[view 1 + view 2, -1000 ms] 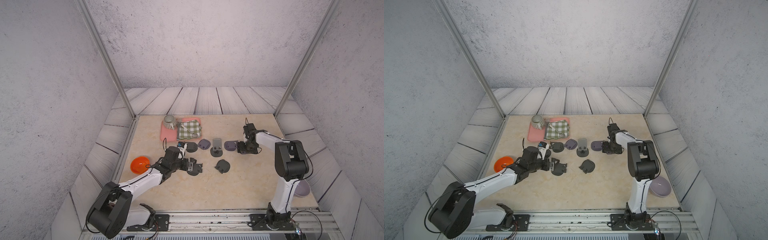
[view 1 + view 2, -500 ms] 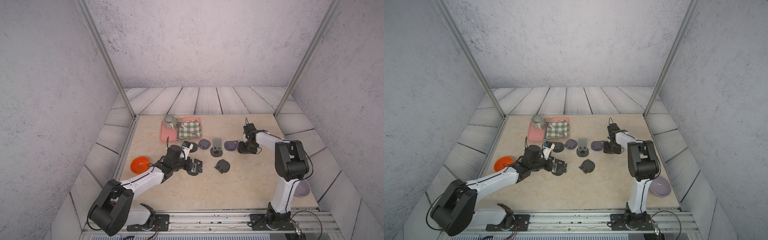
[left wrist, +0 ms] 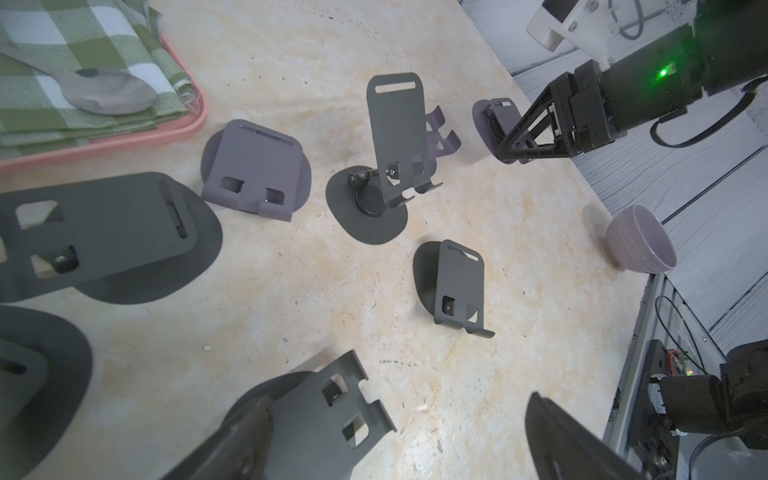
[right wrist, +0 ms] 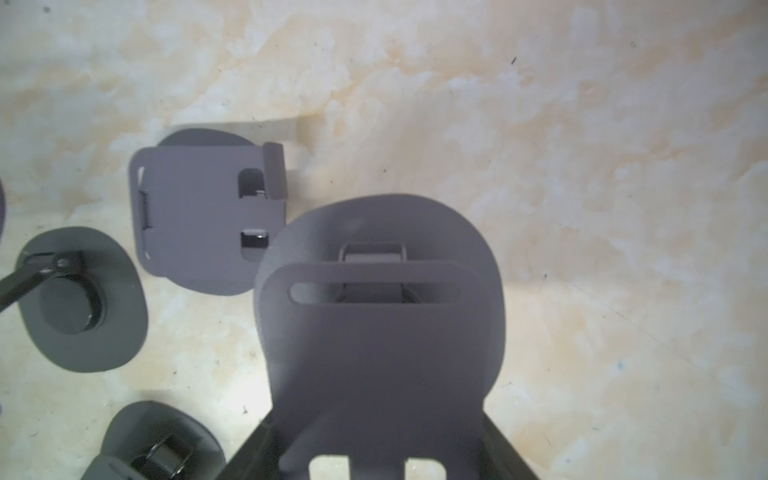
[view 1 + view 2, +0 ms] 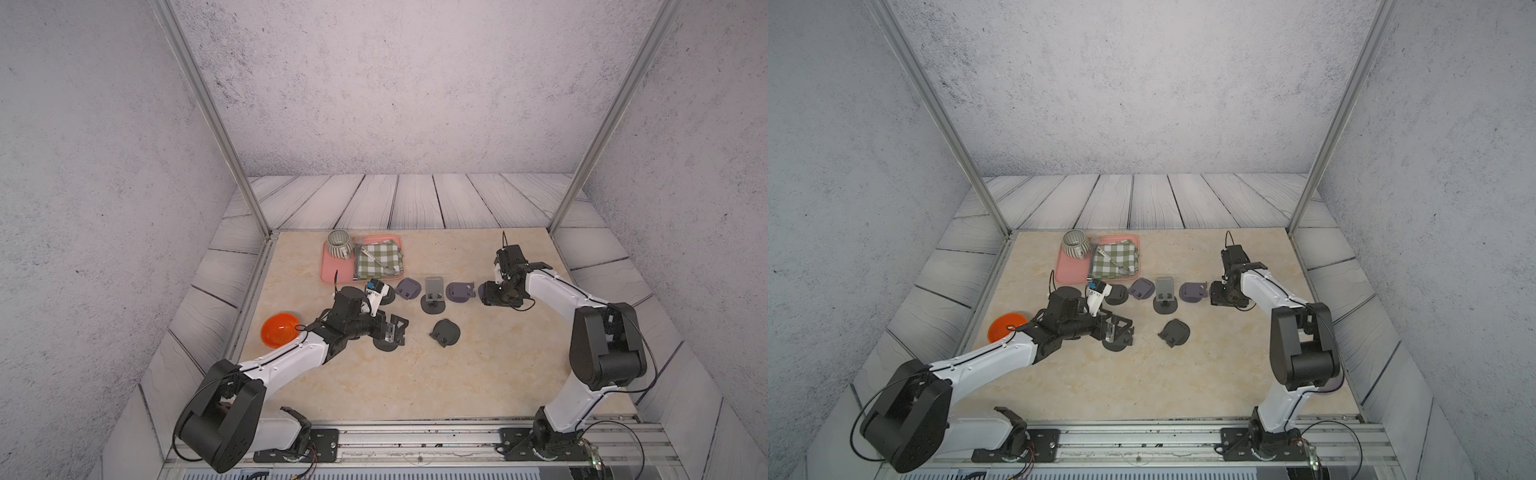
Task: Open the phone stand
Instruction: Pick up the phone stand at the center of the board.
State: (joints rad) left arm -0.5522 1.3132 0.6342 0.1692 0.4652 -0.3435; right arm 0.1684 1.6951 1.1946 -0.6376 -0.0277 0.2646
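Several phone stands lie on the marble table (image 5: 478, 374). My right gripper (image 5: 498, 291) (image 4: 380, 457) is shut on a folded purple phone stand (image 4: 374, 353) (image 5: 483, 290), with a finger pressed against each side of its plate. My left gripper (image 5: 395, 328) (image 3: 397, 409) hangs open just over a folded dark phone stand (image 5: 386, 344) (image 3: 316, 419), which lies under one finger. A grey stand (image 5: 434, 289) (image 3: 397, 124) between the arms stands unfolded and upright on its round base.
More folded stands lie around: two purple (image 5: 459, 291) (image 5: 408, 288) and three dark (image 5: 444, 332) (image 5: 388, 298). A pink tray (image 5: 328, 272) holds a striped cup (image 5: 340, 244), a checked cloth (image 5: 378, 259) and a spoon. An orange bowl (image 5: 279, 329) sits on the table near its left edge. A lilac bowl (image 3: 640, 245) sits by the right arm's base.
My right gripper's jaws have closed in on the purple stand. My left gripper has edged a little to the right over the dark stand and stays open.
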